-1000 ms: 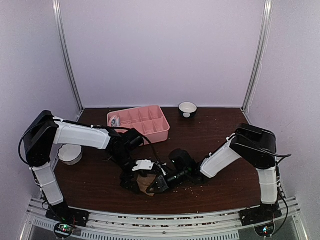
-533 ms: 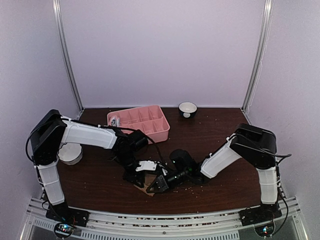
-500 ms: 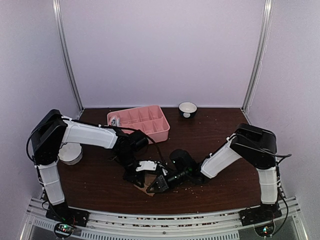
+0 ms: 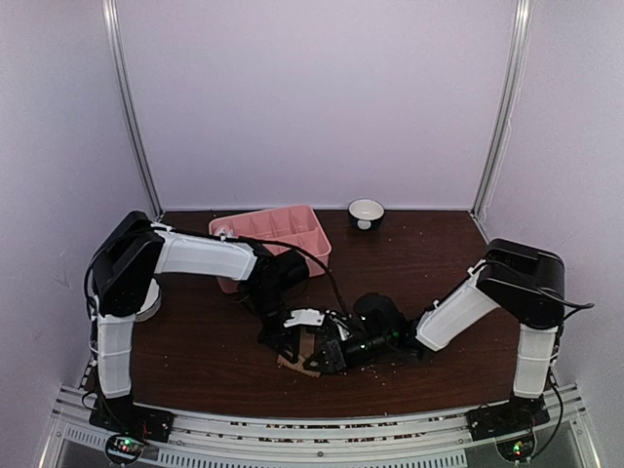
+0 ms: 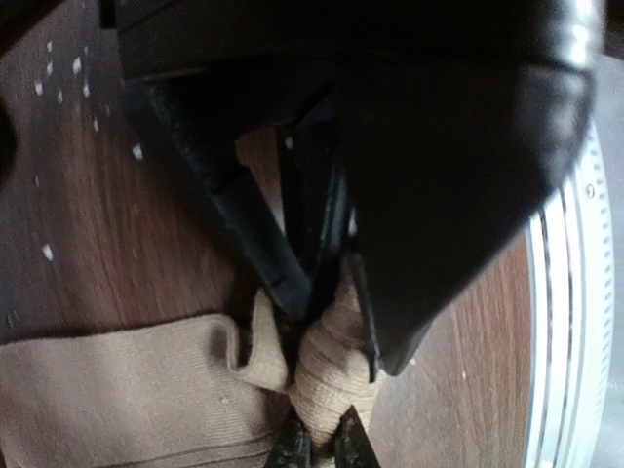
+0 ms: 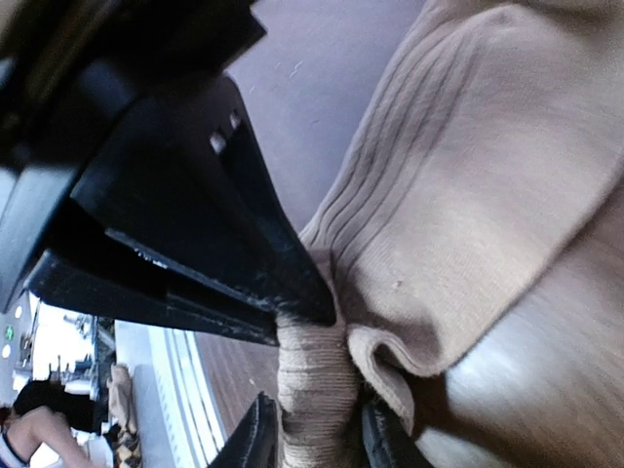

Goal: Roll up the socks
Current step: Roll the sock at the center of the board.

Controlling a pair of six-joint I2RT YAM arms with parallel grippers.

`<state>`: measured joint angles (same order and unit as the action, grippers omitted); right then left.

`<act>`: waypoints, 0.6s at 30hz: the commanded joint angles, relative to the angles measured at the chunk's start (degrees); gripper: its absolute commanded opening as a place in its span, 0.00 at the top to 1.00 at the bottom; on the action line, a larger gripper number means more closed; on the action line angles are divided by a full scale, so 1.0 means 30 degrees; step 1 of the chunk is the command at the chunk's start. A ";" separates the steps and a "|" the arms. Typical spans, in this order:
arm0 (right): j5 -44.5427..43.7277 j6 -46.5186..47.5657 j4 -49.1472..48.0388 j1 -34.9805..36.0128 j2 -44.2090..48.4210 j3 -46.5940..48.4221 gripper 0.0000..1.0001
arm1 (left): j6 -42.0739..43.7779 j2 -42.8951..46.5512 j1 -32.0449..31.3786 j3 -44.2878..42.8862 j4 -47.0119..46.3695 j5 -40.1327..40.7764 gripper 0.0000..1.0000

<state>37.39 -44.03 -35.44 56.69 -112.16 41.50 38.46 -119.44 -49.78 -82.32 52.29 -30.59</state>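
Observation:
A tan sock (image 4: 295, 364) lies on the dark table near the front edge, mostly hidden under both grippers in the top view. In the left wrist view its flat part (image 5: 117, 390) spreads left, and one end is bunched into a tight roll (image 5: 331, 375). My left gripper (image 5: 322, 447) (image 4: 285, 341) is shut on that roll from the far side. My right gripper (image 6: 322, 441) (image 4: 324, 358) meets it head-on from the right. It is open, its fingers (image 5: 409, 253) parted and close on either side of the same roll (image 6: 314, 385).
A pink compartmented tray (image 4: 297, 230) stands at the back left, just beyond the left forearm. A small white bowl (image 4: 366, 212) sits at the back centre. Pale crumbs (image 4: 390, 367) dot the table near the right gripper. The metal rail (image 4: 312, 429) runs along the front edge.
My left gripper has gone from open to shut on the sock's rolled end. Both arms have shifted to the right, carrying the sock along. The right gripper's jaws have parted.

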 commanded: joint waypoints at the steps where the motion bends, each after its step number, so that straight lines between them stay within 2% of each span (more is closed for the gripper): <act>1: -0.5237 0.0965 0.3343 -0.0104 0.0030 -0.3277 0.61 | -0.1036 -0.1985 0.1115 -0.0697 0.1791 0.0629 0.99; 4: -0.6931 0.1389 0.1886 -0.0115 0.1308 -0.4552 0.49 | -0.0987 -0.2377 0.1472 -0.0999 0.2355 -0.0333 0.99; 5: -0.7534 0.1598 0.1758 -0.0101 0.1697 -0.4820 0.42 | -0.0910 -0.2558 0.1563 -0.1119 0.2617 -0.0671 0.99; 6: -0.8246 0.1821 0.1764 -0.0092 0.2065 -0.5004 0.08 | -0.0897 -0.2698 0.1655 -0.1210 0.2836 -0.0973 0.99; 7: -0.8837 0.2058 0.1779 -0.0109 0.2480 -0.5210 0.01 | -0.0837 -0.2789 0.1762 -0.1299 0.3032 -0.1252 0.99; 13: -1.3877 0.3110 0.2646 -0.0045 0.6059 -0.6630 0.00 | -0.0609 -0.2638 0.2439 -0.1205 0.3326 -0.2279 0.99; 15: -1.4303 0.2468 -0.0575 -0.0129 0.7409 -0.8509 0.00 | -0.0562 -0.2693 0.2604 -0.1185 0.3462 -0.2483 0.99; 16: -1.5029 0.1095 -0.3017 -0.0367 0.7946 -0.9790 0.00 | -0.0546 -0.2719 0.2661 -0.1233 0.3510 -0.2543 0.99; 17: -1.5742 -0.0135 -0.5077 -0.0909 0.7822 -1.0609 0.00 | -0.0544 -0.2733 0.2697 -0.1228 0.3523 -0.2540 0.99; 18: -1.5113 0.0125 -0.6528 -0.1512 0.7430 -1.0803 0.00 | -0.0544 -0.2749 0.2712 -0.1239 0.3535 -0.2576 0.99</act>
<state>0.93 -37.87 -43.16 56.18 -89.69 16.73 36.73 -125.54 -42.52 -86.67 61.41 -39.46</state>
